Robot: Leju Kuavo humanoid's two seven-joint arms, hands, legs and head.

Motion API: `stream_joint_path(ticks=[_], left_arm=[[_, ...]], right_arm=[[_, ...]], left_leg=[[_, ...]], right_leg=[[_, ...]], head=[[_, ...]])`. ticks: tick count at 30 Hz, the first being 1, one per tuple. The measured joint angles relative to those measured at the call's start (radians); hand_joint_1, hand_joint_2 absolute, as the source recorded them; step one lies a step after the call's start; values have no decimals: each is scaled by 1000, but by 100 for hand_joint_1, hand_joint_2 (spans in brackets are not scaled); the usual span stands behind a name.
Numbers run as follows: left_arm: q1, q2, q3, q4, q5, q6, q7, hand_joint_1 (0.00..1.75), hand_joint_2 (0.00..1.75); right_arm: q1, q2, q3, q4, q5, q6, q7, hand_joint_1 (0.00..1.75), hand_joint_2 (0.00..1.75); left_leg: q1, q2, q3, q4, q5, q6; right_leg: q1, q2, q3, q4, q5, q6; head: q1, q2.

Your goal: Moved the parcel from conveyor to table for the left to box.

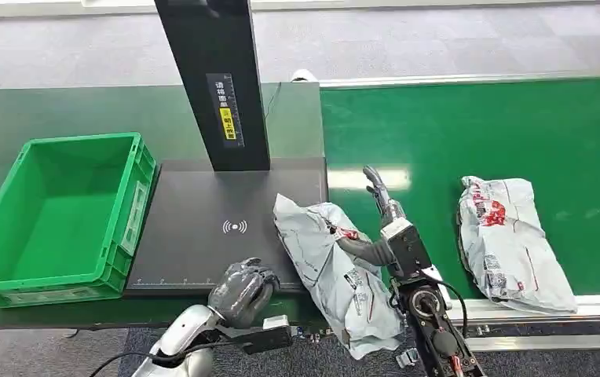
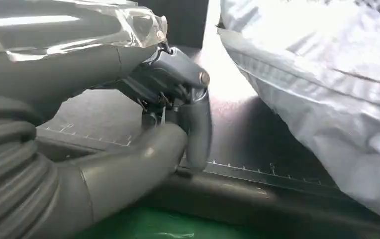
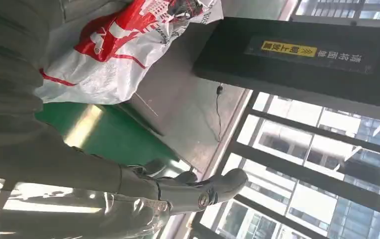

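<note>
Head view: the parcel (image 1: 336, 267), a grey poly bag with red print, lies partly on the right edge of the black pad (image 1: 203, 236) and partly off it, its near end sagging over the table's near edge. Its long axis runs from far-left to near-right, the narrower end pointing far toward the post (image 1: 214, 78). The right hand (image 1: 375, 228) is at the bag's right flank, thumb against the plastic and fingers pointing far and spread; whether it grips or merely touches I cannot tell. The left hand (image 1: 242, 289) sits clenched on nothing at the pad's near edge, just left of the bag. The crate (image 1: 53, 220) stands at the far left; a second bag (image 1: 509, 243) lies on the belt (image 1: 477, 133).

The chief risk, in my judgement: the overhanging near end could drag the bag off the table once the right hand lets go. The slick film may also slip in a shallow pinch.

Left wrist view: the left hand (image 2: 178, 99) is curled in, holding nothing, resting at the pad's ruled edge; the parcel (image 2: 317, 89) bulks just beside it, not touching.

Right wrist view: the parcel (image 3: 123, 45) is pressed close to the palm side, while the fingers (image 3: 198, 191) stretch out free of it, which suggests a weak hold or none
</note>
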Motion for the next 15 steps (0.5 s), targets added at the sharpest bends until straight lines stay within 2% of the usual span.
stream_joint_path(ticks=[15], left_arm=[[42,8,4,-51,40,25,0,0,175]], right_arm=[[24,-2,-8,-20,0,-3,1,0,175]], left_leg=[[0,0,-1,0,0,0]], right_leg=[[0,0,-2,0,0,0]], head=[[0,0]])
